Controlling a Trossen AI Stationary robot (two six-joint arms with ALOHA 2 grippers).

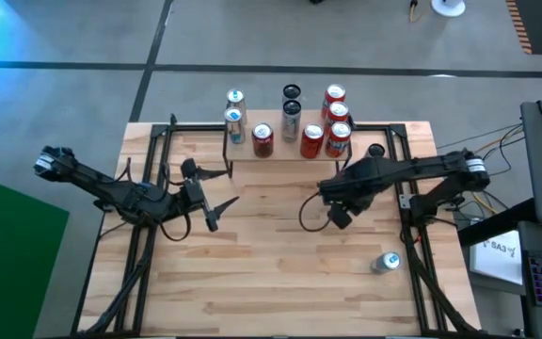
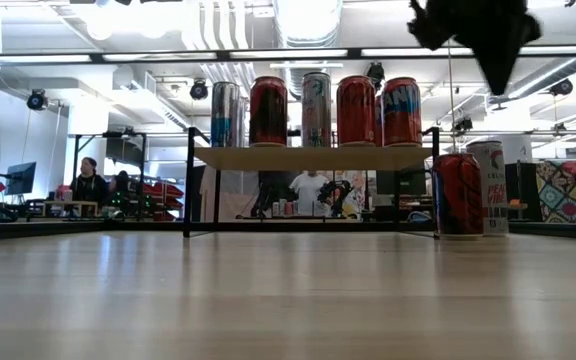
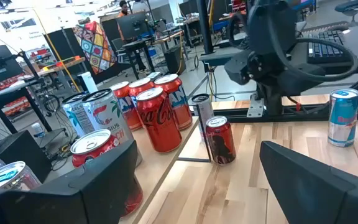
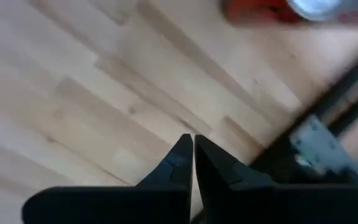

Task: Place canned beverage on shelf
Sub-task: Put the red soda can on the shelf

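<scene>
Risks a wasted reach: blue-and-silver can standing alone near the counter's front right, well apart from the crowded shelf, right claw clenched empty, left claw released.

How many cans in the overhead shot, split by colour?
Red cans: 5
Blue-and-silver cans: 3
Grey or dark-topped cans: 3
Total: 11

This is counted from the high view only, so any can hidden under the arms is not included.
</scene>
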